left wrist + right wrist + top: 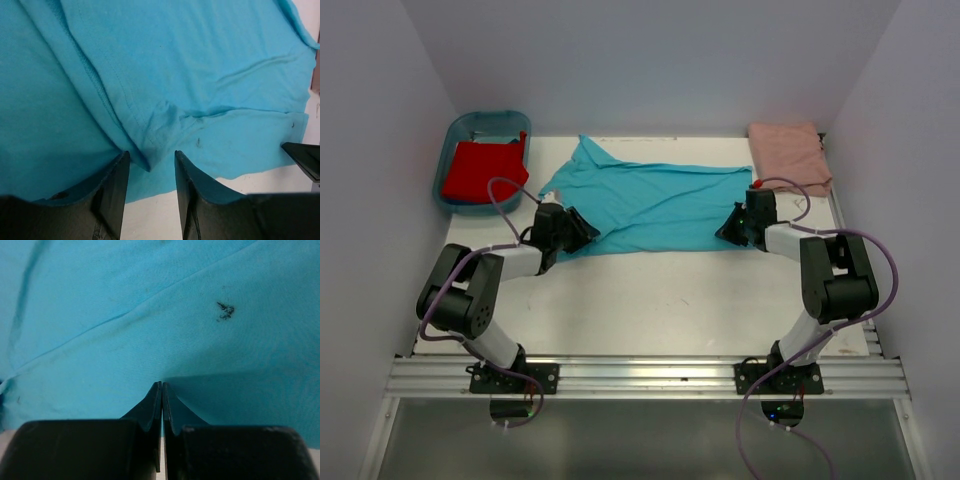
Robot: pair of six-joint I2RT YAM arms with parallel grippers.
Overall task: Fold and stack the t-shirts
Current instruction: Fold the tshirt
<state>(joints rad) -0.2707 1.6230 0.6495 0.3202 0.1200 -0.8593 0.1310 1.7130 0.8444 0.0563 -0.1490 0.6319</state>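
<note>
Diffuse overhead light fills the cell evenly. The top view is bright and sharp, without glare on the desk (650,300). Only soft, short shadows lie beneath the 2 arms, near the desk's left and right edges. Both wrist views are dimmer. In them the turquoise t-shirt (200,75) is in focus, its seams and creases crisp. The left gripper (150,162) and right gripper (161,385) appear near-black, underexposed and slightly soft. 1 broad shadow darkens the cloth beside the right gripper.

Matt soft cloth t-shirt (660,205), smooth table (670,300)
</note>
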